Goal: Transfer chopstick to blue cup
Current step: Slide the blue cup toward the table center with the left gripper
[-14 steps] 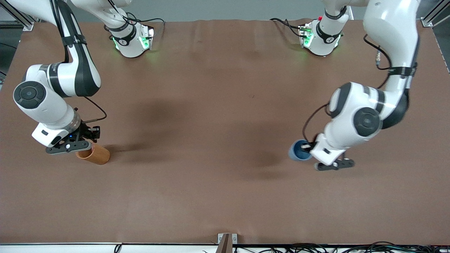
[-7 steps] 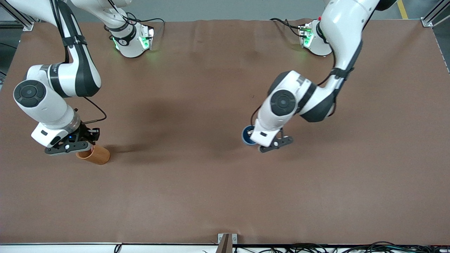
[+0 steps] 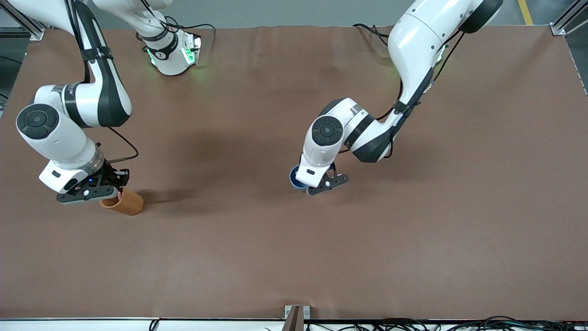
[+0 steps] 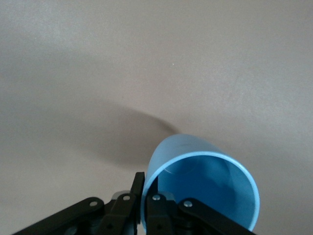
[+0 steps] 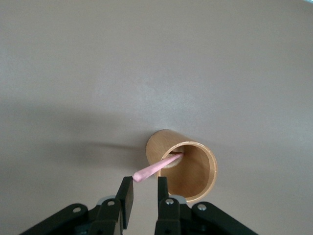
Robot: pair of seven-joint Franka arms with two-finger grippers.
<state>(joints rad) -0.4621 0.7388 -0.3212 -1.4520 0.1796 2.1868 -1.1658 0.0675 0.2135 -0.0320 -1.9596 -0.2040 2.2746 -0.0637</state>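
The blue cup is held by its rim in my left gripper over the middle of the table. In the left wrist view one finger is outside the blue cup's wall and the other inside; the left gripper is shut on the rim. A pale-pink chopstick leans out of the orange-brown cup. Its upper end sits between the parted fingers of my right gripper, touching one finger. The right gripper hovers over the orange-brown cup near the right arm's end.
The brown table stretches wide between the two cups and toward the front camera. A small metal bracket sits at the table's near edge. Both arm bases stand along the top edge.
My left arm has carried the blue cup from the left arm's end of the table to the middle. The right gripper has stayed over the orange-brown cup.
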